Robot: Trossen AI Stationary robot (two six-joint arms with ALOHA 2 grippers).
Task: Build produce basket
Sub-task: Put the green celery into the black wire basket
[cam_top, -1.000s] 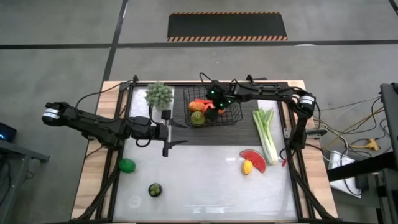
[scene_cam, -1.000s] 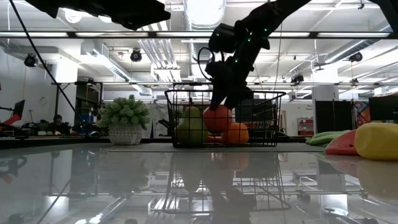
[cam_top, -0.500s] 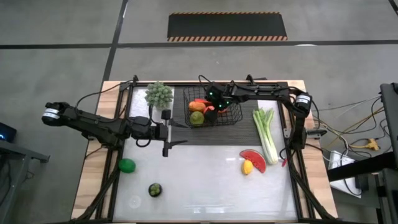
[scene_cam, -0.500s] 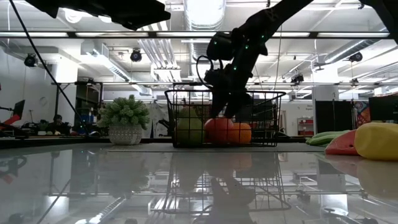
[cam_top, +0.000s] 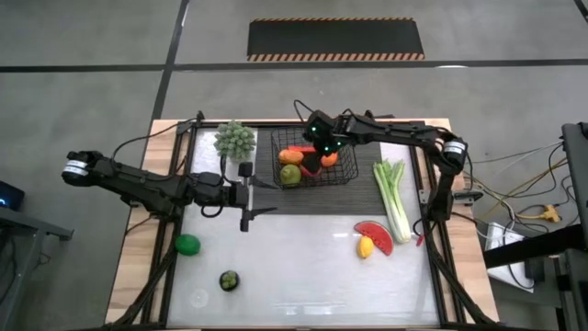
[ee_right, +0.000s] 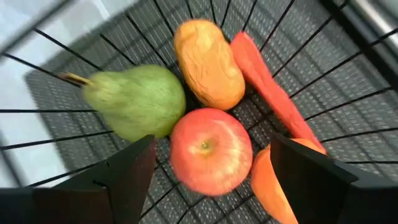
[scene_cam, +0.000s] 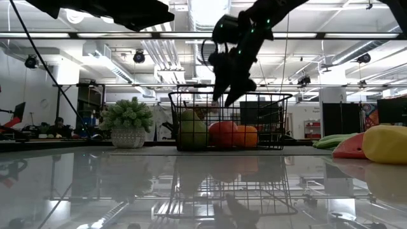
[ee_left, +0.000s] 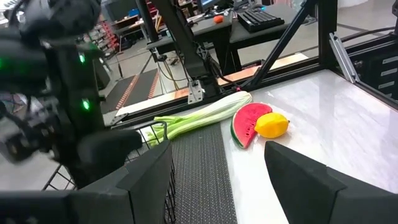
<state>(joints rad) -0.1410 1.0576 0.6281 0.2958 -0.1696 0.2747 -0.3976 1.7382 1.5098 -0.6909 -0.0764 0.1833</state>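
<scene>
The black wire basket (cam_top: 314, 158) stands on the dark ribbed mat at the far middle of the table. In the right wrist view it holds a red apple (ee_right: 211, 151), a green pear (ee_right: 134, 102), a yellow-orange fruit (ee_right: 208, 62), a carrot (ee_right: 267, 93) and an orange (ee_right: 273, 180). My right gripper (cam_top: 319, 147) hangs open just above the basket (scene_cam: 230, 121), fingers pointing down (scene_cam: 227, 94), touching nothing. My left gripper (cam_top: 246, 198) waits open, left of the basket, over the mat. The celery (cam_top: 395, 195), watermelon slice (cam_top: 375, 235), lemon (cam_top: 366, 246), green fruit (cam_top: 187, 244) and dark round fruit (cam_top: 229, 280) lie on the table.
A small potted green plant (cam_top: 235, 139) stands at the far left of the basket. The ribbed mat (cam_top: 303, 195) runs across the table's far half. A frame of rails (cam_top: 427, 184) borders the table. The near half holds only the scattered produce.
My right gripper lowered the red apple into the basket, let go of it and rose above the rim. The apple now lies among the other fruit in the basket. My left arm kept still.
</scene>
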